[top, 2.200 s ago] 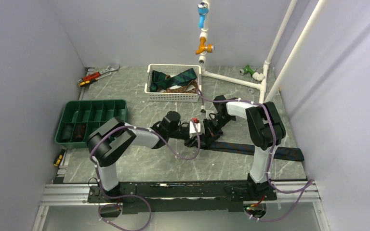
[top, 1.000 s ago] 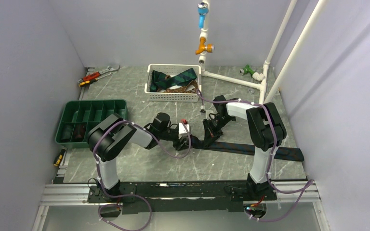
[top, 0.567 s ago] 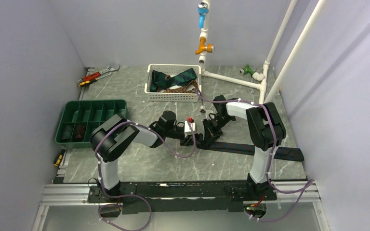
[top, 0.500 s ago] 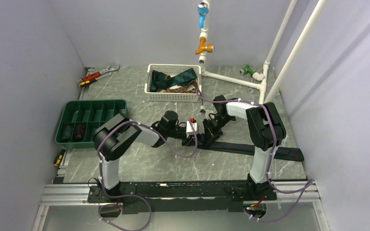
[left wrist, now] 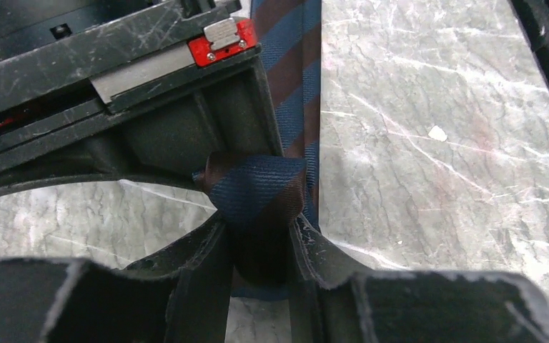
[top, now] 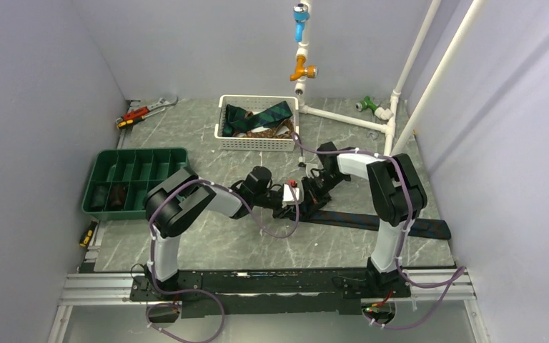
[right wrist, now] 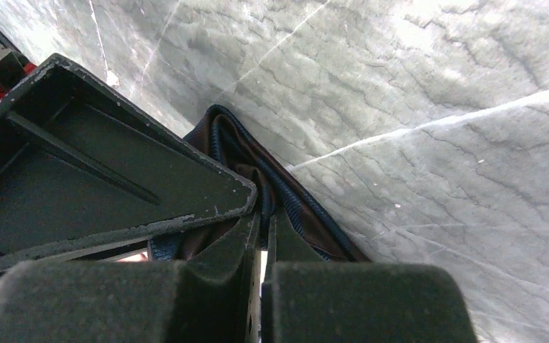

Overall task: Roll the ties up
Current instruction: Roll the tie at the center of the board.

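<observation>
Centrally on table [top: 207,239], found both grippers meeting over striped tie [top: 350,218]. Saw left gripper [left wrist: 261,239] clamped around small rolled end of that tie, jaws part closed on roll. Saw right gripper [right wrist: 261,229] squeezed fully together, pinching tie folds at tips, touching roll from other side. Noted rest of tie lying flat and unrolled toward right edge. Spotted more ties [top: 257,116] heaped in white basket [top: 256,145] at back. Noted green tray [top: 139,151] at left, well apart.
</observation>
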